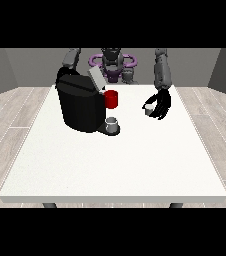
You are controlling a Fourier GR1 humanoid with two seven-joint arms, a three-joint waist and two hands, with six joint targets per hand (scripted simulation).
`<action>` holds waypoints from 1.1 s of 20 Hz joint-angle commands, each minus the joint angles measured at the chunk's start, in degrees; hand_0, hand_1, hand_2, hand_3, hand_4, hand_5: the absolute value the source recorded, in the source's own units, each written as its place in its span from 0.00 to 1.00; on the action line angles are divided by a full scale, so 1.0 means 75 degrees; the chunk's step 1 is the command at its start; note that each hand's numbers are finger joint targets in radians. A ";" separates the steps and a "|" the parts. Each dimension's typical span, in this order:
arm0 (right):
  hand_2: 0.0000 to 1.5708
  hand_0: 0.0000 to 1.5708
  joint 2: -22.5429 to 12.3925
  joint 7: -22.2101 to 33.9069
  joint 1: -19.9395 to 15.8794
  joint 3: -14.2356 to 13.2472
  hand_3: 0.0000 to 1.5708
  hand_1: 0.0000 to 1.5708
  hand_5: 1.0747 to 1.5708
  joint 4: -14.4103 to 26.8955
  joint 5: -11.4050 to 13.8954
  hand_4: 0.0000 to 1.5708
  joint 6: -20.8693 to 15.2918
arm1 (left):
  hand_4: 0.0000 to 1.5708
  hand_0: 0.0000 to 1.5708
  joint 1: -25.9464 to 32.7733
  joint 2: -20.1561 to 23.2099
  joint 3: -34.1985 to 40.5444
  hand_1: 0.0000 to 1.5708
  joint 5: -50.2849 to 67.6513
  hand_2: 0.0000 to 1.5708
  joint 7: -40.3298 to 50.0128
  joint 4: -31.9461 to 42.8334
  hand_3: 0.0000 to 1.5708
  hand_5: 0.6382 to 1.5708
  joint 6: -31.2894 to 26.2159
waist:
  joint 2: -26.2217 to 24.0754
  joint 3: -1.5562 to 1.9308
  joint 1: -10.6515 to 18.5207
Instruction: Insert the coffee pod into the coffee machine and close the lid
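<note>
pod (148,109) sits just off the table (110,160), pinched in curled fingers of hand at view's right (160,105). grasp step looks done; next: carry it left to machine (80,102), lid (96,79) is up

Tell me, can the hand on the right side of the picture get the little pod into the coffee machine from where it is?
Probably yes. The hand at the view's right is at the coffee pod, the coffee machine has its lid up, and only bare table lies between.
</note>
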 commanded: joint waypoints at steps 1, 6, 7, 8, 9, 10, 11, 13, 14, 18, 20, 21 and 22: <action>0.00 0.00 0.0004 0.0003 0.0160 0.0112 0.00 0.00 1.00 -0.0344 -0.0076 0.32 0.0156 | 0.24 0.53 -0.0099 0.0005 0.0117 0.53 -0.0213 0.62 -0.0142 0.0488 0.48 1.00 0.0470 | -0.0006 -0.0017 -0.0196; 0.00 0.00 -0.0084 -0.0131 -0.0189 -0.0330 0.00 0.00 1.00 0.0299 -0.0337 0.31 0.0161 | 0.20 0.57 -0.0190 0.0029 -0.0384 0.57 -0.0859 0.64 0.0074 0.0424 0.49 1.00 0.0536 | 0.0067 -0.0013 0.0039; 0.00 0.00 -0.0038 0.0362 -0.0117 -0.0094 0.00 0.00 1.00 -0.0108 -0.0120 0.27 -0.0021 | 0.20 0.62 -0.0263 0.0500 -0.0207 0.62 -0.0692 0.67 -0.0147 0.0693 0.51 1.00 -0.0109 | -0.0047 -0.0016 -0.0020; 0.00 0.00 -0.0140 0.0442 -0.0126 -0.0066 0.00 0.00 1.00 -0.0290 -0.0193 0.27 0.0161 | 0.18 0.65 -0.0395 0.0392 -0.0180 0.65 -0.0791 0.71 -0.0030 0.0779 0.57 1.00 0.0218 | 0.0004 -0.0017 -0.0217; 0.00 0.00 -0.0151 -0.0271 0.0285 -0.0241 0.00 0.00 1.00 0.0115 -0.0322 0.26 0.0310 | 0.18 0.71 -0.0406 0.0462 -0.0135 0.71 -0.0755 0.75 0.0143 0.0691 0.61 1.00 0.0116 | -0.0024 -0.0014 -0.0191; 0.00 0.00 -0.0037 -0.0590 0.0056 -0.0330 0.00 0.00 1.00 0.0441 -0.0395 0.25 0.0275 | 0.26 0.75 -0.0382 0.0193 -0.0341 0.75 -0.0918 0.82 -0.0099 0.0497 0.75 1.00 0.0260 | -0.0016 -0.0013 0.0055; 0.00 0.00 0.0015 -0.0358 0.0134 -0.0207 0.00 0.00 1.00 0.0333 -0.0185 0.27 0.0057 | 0.30 0.78 -0.0344 0.0261 -0.0246 0.78 -0.0847 0.86 -0.0367 0.0588 0.83 1.00 0.0158 | -0.0091 -0.0015 0.0092; 0.00 0.00 -0.0188 -0.0223 0.0059 -0.0549 0.00 0.00 1.00 0.0459 -0.0477 0.28 0.0198 | 0.35 0.84 -0.0505 0.0385 -0.0182 0.84 -0.0694 0.91 -0.0528 0.0484 0.90 1.00 -0.0312 | -0.0211 -0.0014 0.0095; 0.00 0.00 0.0088 -0.0116 0.0060 -0.0232 0.00 0.00 1.00 0.0480 -0.0342 0.27 0.0110 | 0.36 0.91 -0.0744 0.0227 -0.0272 0.91 -0.0701 0.93 -0.0400 0.0368 0.91 1.00 -0.0469 | -0.0371 -0.0014 0.0079; 0.00 0.00 0.0018 -0.0566 -0.0080 -0.0299 0.00 0.00 1.00 0.0930 -0.0380 0.32 0.0306 | 0.38 0.89 -0.1201 -0.0169 -0.0301 0.89 -0.0738 0.91 -0.0288 0.0084 0.87 1.00 -0.0217 | -0.0164 -0.0011 0.0008; 0.00 0.00 -0.0153 -0.0470 -0.0063 -0.0622 0.00 0.00 1.00 0.1376 -0.0432 0.31 0.0213 | 0.38 0.85 -0.1425 0.0009 -0.0543 0.85 -0.0802 0.89 -0.0111 -0.0194 0.87 1.00 -0.1087 | -0.0770 -0.0006 0.0315; 0.00 0.00 -0.0084 0.0152 -0.0159 -0.0328 0.00 0.00 1.00 0.0937 -0.0251 0.31 0.0069 | 0.37 0.84 -0.1314 -0.0102 -0.0506 0.84 -0.0834 0.88 -0.0133 -0.0052 0.86 1.00 -0.0929 | -0.0871 -0.0013 0.0165; 0.00 0.00 -0.0374 -0.0681 -0.0110 -0.0889 0.00 0.00 1.00 0.1596 -0.0681 0.30 0.0489 | 0.35 0.82 -0.1553 0.0104 -0.0396 0.82 -0.0630 0.87 -0.0119 -0.0330 0.85 1.00 -0.1411 | -0.0759 -0.0007 0.0425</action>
